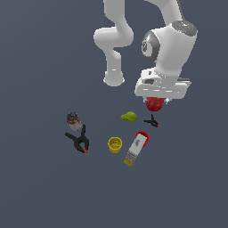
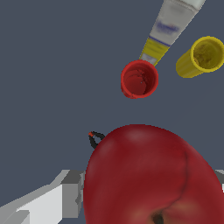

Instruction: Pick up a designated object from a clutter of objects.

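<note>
The red apple (image 1: 154, 104) is seen clamped in the gripper (image 1: 155, 105) directly under the robot's hand, and it appears to be raised off the dark floor (image 1: 40, 187), though how far cannot be judged. In the wrist view the apple (image 2: 148, 175) fills the lower right of the picture, with a grey finger (image 2: 72, 194) pressed against its side.

The rest of the clutter lies below and apart from it: a yellow-green fruit (image 1: 129, 116) and a small black clamp (image 1: 152, 121) are nearest, then a white bottle (image 1: 136, 148) standing upright, a yellow cup (image 1: 115, 144), and, further toward the exterior view's left, a larger black clamp (image 1: 80, 140) and a dark can (image 1: 73, 119).

The picking step is judged to be in its lifting phase. For the next move, the grip should be kept firm and the apple carried straight up, so that the round, glossy fruit is not let slip.
</note>
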`<state>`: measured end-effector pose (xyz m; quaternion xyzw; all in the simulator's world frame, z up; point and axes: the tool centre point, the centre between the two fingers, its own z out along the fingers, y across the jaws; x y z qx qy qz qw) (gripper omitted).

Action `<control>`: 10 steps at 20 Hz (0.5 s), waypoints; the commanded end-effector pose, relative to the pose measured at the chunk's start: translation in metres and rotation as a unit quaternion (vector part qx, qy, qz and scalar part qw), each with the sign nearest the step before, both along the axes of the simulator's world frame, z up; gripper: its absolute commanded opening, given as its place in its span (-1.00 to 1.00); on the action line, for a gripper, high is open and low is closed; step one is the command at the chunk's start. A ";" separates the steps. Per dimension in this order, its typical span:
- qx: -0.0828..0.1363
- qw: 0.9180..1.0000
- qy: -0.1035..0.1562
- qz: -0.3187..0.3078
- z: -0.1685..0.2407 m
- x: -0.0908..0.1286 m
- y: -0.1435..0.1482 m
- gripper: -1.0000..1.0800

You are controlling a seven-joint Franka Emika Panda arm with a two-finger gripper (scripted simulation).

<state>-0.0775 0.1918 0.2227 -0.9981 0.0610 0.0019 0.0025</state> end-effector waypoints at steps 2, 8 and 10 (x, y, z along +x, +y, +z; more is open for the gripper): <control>0.000 1.000 -0.001 0.000 0.032 0.016 0.000 -1.00; -0.001 1.000 -0.001 -0.001 0.084 0.042 0.000 -1.00; -0.001 1.000 -0.001 -0.001 0.099 0.051 -0.001 -1.00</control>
